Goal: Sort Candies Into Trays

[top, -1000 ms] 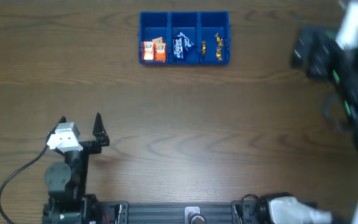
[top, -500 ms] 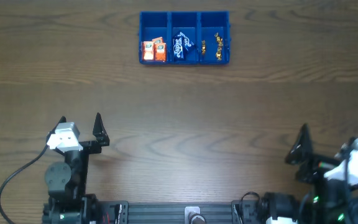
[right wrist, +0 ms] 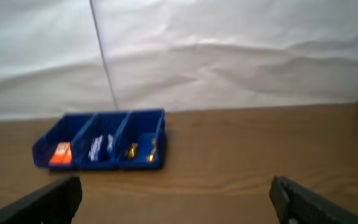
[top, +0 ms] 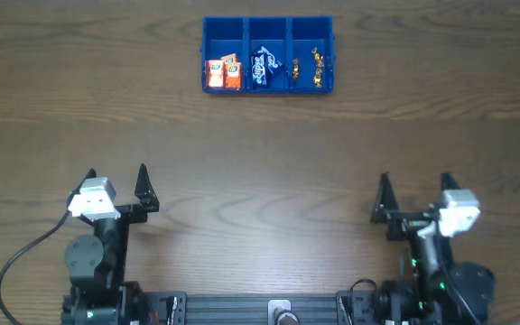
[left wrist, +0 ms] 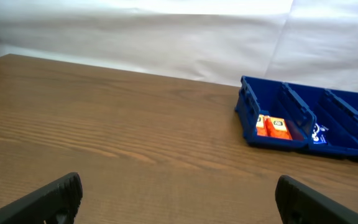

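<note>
The left end effector and right end effector gape wide, holding nothing. The tray sits well ahead on the surface, midway between them, long axis crosswise (neither arm clearly nearer). Orange candies, blue candies and gold candies lie in separate compartments.

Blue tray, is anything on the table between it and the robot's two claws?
No. Only bare wooden table lies between the blue tray and the left gripper and right gripper, both open. Nothing visible blocks either path.
</note>
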Controlling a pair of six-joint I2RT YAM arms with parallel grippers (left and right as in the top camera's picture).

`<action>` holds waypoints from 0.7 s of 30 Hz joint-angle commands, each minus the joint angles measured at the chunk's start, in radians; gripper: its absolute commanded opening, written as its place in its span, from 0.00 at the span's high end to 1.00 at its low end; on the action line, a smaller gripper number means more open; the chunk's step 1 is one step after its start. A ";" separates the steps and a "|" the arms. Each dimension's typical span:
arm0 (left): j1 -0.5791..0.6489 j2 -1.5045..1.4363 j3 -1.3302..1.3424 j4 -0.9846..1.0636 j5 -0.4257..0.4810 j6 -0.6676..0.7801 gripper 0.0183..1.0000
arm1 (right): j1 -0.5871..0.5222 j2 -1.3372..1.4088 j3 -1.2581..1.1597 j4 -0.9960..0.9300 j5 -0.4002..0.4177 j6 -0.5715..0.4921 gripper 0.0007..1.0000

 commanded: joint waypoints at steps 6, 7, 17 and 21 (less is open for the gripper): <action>0.002 -0.004 -0.014 -0.042 0.013 0.014 0.00 | 0.031 -0.007 -0.225 0.182 -0.012 -0.040 0.00; 0.002 -0.004 -0.014 -0.042 0.013 0.014 0.00 | 0.035 -0.007 -0.241 0.200 -0.007 -0.043 0.00; 0.002 -0.004 -0.014 -0.042 0.013 0.014 0.00 | 0.056 -0.008 -0.395 0.362 0.064 -0.050 0.00; 0.002 -0.004 -0.014 -0.042 0.013 0.014 0.00 | 0.055 -0.008 -0.395 0.364 0.066 -0.050 0.00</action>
